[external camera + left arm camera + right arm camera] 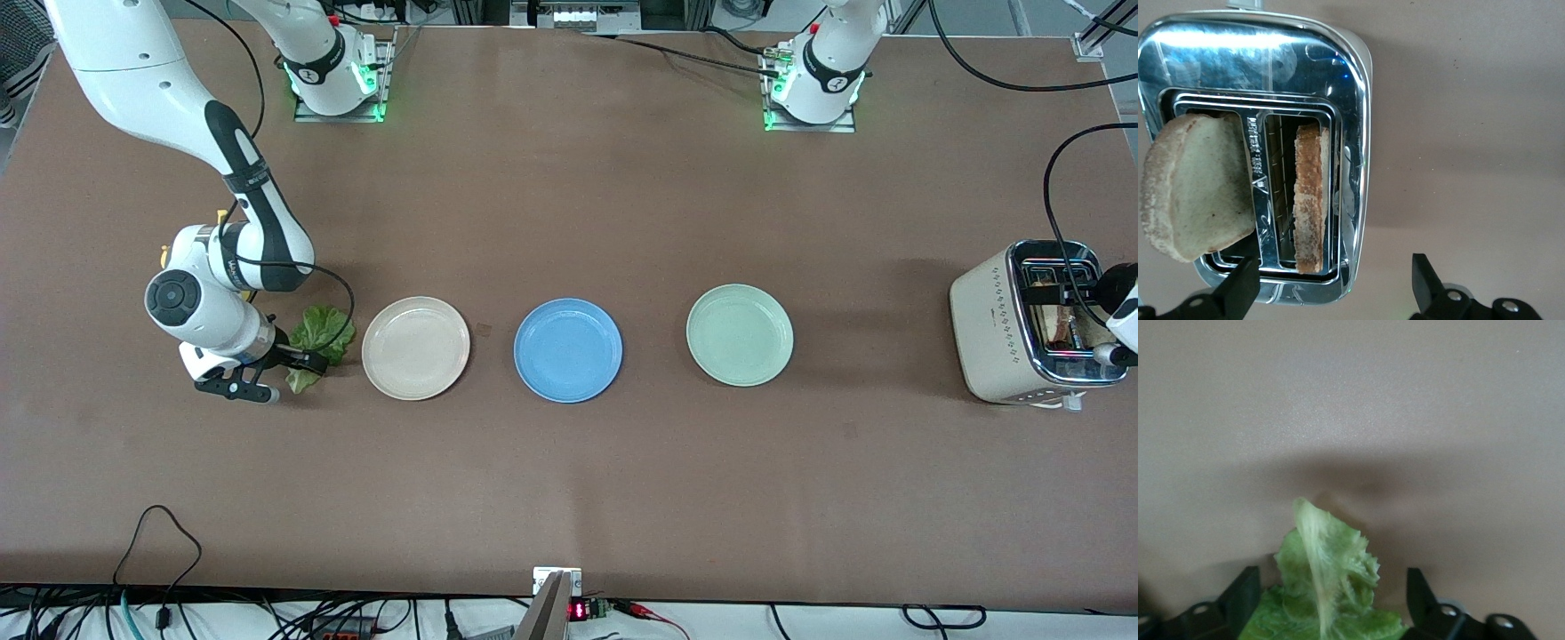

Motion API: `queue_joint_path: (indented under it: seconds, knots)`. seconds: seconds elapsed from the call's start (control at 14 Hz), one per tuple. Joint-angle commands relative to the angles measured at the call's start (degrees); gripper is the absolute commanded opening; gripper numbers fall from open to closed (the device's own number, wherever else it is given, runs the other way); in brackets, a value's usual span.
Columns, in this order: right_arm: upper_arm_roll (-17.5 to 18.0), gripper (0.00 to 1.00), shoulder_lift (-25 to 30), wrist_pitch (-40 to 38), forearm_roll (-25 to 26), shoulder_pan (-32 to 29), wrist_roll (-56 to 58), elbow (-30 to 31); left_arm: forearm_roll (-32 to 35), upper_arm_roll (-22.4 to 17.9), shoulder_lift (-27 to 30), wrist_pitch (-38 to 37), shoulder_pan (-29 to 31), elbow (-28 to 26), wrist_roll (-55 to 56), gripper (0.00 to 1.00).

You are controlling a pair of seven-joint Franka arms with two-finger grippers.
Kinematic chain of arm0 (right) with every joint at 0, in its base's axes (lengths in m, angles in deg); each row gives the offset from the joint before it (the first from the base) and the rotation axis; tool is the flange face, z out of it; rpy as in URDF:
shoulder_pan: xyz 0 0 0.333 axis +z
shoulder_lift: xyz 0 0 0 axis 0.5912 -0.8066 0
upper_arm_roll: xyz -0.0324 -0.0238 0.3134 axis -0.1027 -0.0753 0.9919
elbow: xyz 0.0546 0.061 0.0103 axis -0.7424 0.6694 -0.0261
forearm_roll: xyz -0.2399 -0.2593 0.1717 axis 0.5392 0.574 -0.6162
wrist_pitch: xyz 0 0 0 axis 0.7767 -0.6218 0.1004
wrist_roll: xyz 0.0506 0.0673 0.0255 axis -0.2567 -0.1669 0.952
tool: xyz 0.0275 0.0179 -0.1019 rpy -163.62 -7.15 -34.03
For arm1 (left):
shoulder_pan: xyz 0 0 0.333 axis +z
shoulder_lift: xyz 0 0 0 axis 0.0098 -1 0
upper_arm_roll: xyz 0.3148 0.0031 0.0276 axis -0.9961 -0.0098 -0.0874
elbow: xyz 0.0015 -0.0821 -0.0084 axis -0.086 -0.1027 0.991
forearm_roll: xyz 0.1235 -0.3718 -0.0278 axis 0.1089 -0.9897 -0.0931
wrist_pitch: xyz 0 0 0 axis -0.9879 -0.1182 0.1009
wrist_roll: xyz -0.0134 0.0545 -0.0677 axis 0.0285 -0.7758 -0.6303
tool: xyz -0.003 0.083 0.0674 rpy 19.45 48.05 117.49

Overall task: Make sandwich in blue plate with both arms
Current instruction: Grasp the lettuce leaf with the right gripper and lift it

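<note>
Right gripper [298, 363], on an arm folded low at its own end of the counter [569, 498], hangs spread wide around a lettuce leaf [320, 333], fingers [1238, 597] flanking it without pinching. Left gripper [1331, 287] hovers wide open over the toaster [996, 338] at the left arm's end, where one bread slice [1198, 187] leans out and another [1310, 197] stands in its slot. Blue plate [533, 378] sits bare between beige plate [382, 373] and green plate [711, 364].

Green lettuce leaf [318, 342], blue plate [568, 349], beige plate [415, 348], pale-green plate [739, 334].
</note>
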Motion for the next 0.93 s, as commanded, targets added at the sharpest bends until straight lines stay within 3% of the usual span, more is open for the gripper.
queue_joint_path:
  seconds: [0.0,0.21,0.43,0.57,0.86]
  knots:
    - [-0.1,0.69,-0.6,0.7,-0.6,0.3,-0.8,-0.3,1.4,0.4,-1.1,0.0,0.7,1.2,-1.4,0.94]
    - [-0.1,0.45,-1.0,0.7,-0.5,0.6,-0.8,-0.3,1.3,0.4,-1.6,0.0,0.8,1.1,-1.4,0.82]
    - [-0.1,0.06,-1.0,0.6,-0.4,0.9,-0.7,-0.3,1.4,0.4,-1.8,0.0,0.9,1.1,-1.4,0.72]
    - [-0.1,0.0,-1.0,0.5,-0.4,0.7,-0.1,-0.6,2.7,0.4,-2.1,0.0,0.8,1.1,-1.4,0.69]
    - [-0.3,0.0,-0.6,-0.6,0.2,0.5,0.8,-1.6,3.0,0.4,-2.7,0.0,1.3,1.1,-1.5,0.66]
